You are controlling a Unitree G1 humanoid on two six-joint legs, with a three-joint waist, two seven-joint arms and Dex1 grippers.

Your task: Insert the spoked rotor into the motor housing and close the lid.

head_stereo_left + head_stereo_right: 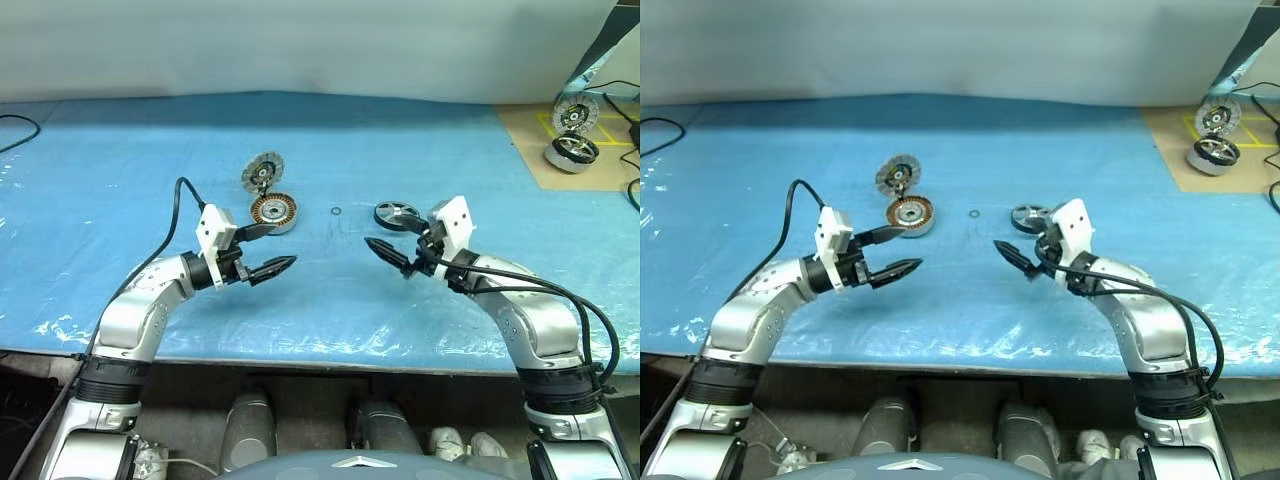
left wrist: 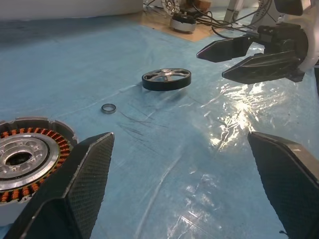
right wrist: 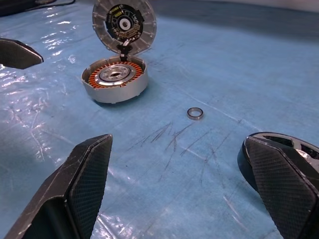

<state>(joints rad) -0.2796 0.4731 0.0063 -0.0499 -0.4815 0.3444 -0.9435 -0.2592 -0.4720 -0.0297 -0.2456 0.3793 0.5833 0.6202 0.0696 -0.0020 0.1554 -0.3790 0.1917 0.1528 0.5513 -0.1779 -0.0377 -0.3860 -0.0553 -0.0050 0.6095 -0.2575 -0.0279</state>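
The motor housing (image 1: pixel 274 212) sits mid-counter, lid (image 1: pixel 263 172) up; spoked rotor (image 1: pixel 397 215) lies flat; left pincer (image 1: pixel 268 251) and right pincer (image 1: pixel 400 248) hang wide open, empty.

Both arms were silver-grey with black joint rings, white wrist blocks, looping black cables and textured black-fingered pincers.

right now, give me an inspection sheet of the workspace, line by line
surface: blue plastic sheet over the table, wrinkled and glossy
job's things: motor housing with its lid hinged up and open; spoked rotor lies apart on the sheet
clutter: tiny ring between housing and rotor
grippers: left gripper open and empty; right gripper open and empty
cables: black cable at the sheet's far left edge
surroundings: tan board with a second motor, pale wall behind
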